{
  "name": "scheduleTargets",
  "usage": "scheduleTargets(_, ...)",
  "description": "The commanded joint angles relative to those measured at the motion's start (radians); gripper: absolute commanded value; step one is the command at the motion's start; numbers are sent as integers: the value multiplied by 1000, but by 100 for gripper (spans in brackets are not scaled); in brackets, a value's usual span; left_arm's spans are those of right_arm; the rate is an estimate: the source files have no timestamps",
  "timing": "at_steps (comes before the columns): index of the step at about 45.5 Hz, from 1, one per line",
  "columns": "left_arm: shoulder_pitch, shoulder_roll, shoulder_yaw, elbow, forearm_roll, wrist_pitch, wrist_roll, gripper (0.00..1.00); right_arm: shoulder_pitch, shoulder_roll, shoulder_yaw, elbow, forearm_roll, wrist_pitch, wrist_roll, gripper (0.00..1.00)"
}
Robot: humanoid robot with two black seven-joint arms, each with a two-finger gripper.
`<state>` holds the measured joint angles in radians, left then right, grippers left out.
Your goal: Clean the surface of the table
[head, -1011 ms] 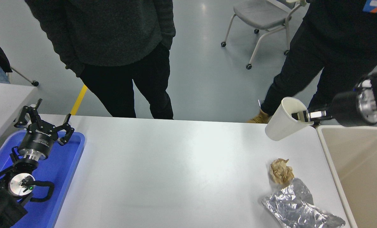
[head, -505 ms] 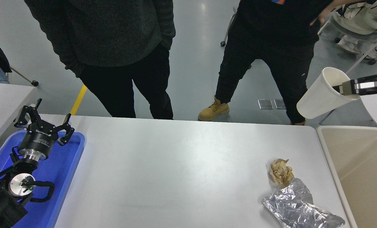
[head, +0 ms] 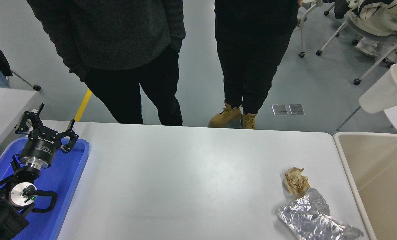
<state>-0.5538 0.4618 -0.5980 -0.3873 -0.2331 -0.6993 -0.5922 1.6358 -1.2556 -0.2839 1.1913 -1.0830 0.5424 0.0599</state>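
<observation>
From the head view, the white worktop [head: 185, 180] fills the middle of the frame, with a crumpled brown paper ball [head: 296, 180] and a silver foil wrapper [head: 313, 218] touching near its right edge. A beige bin [head: 378, 180] stands just beside that edge. The left hand [head: 46, 128], fingers spread, hangs over a blue tray [head: 65, 180]. A tilted white cup [head: 385, 91] shows at the right edge, possibly pinched by the right hand, which is out of frame.
</observation>
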Motion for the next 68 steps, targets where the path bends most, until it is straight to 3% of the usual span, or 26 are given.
scheduleTargets(1, 0, 0, 0, 1, 0, 1, 0, 100, -187, 68, -9, -186, 11, -196, 2, 0)
scheduleTargets(12, 0, 0, 1, -1, 0, 1, 0, 100, -411, 209, 3, -380, 26, -426, 2, 0)
scheduleTargets(28, 0, 0, 1, -1, 0, 0, -1, 100, -694, 491, 3, -720, 270, -644, 2, 0)
scheduleTargets(52, 0, 0, 1, -1, 0, 1, 0, 100, -938, 906, -1, -1196, 359, -803, -3, 0)
scheduleTargets(68, 0, 0, 1, 1, 0, 1, 0, 100, -1014, 990, -3, -1247, 394, -826, -78, 0)
